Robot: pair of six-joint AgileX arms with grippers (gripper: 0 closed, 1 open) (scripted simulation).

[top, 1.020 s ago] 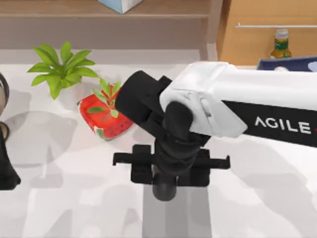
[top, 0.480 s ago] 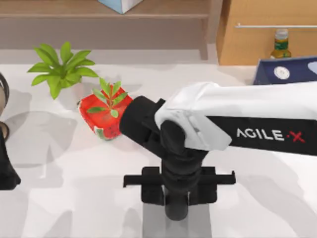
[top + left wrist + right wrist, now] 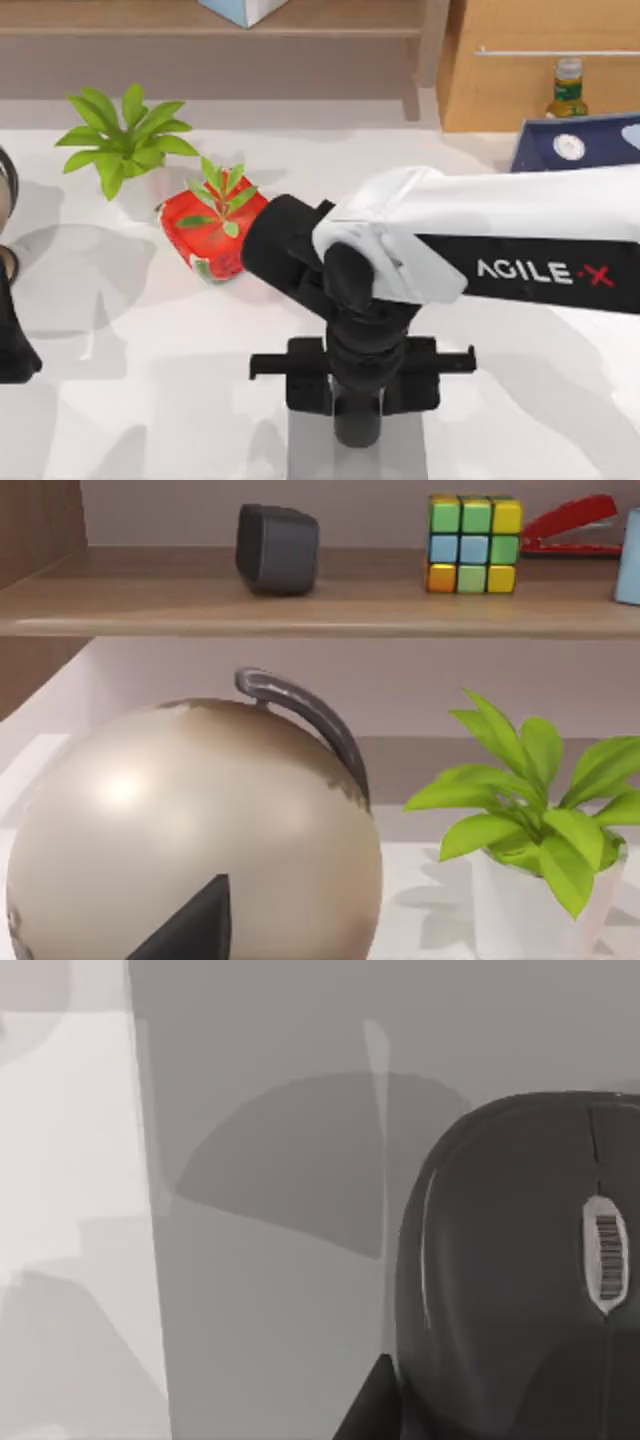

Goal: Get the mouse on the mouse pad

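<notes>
Dark grey rounded computer mouse point(image 3: 520, 1280) w/ a pale scroll wheel lies on the flat mid-grey rectangular mouse pad point(image 3: 270, 1260), seen close up in the right wrist view; pad's edge meets the pale tabletop beside it. From the top view, the pad point(image 3: 310, 450) sits at the table's near edge, centre, mostly under the arm.

Right gripper point(image 3: 357, 425), black, two-finger, hangs straight over the pad, its white AgileX-lettered arm reaching in from the table's right side. A dark finger tip point(image 3: 365, 1410) shows right beside the mouse; can't tell whether the fingers are apart or clamped on it.

Behind & left of the gripper: red strawberry-patterned pot point(image 3: 215, 235) w/ a small green plant. Farther left, a leafy green plant in a white pot point(image 3: 125, 135). Far right, a dark blue box point(image 3: 580, 145) and a green-capped bottle point(image 3: 567, 90).

Left arm is parked at the table's left edge, its gripper point(image 3: 12, 350) idle; can't tell its fingers' state. Left wrist view: a beige globe point(image 3: 190, 830) w/ a dark arc, a colourful puzzle cube point(image 3: 474, 542) and a dark grey block point(image 3: 277, 547) on a wooden shelf point(image 3: 300, 605).
</notes>
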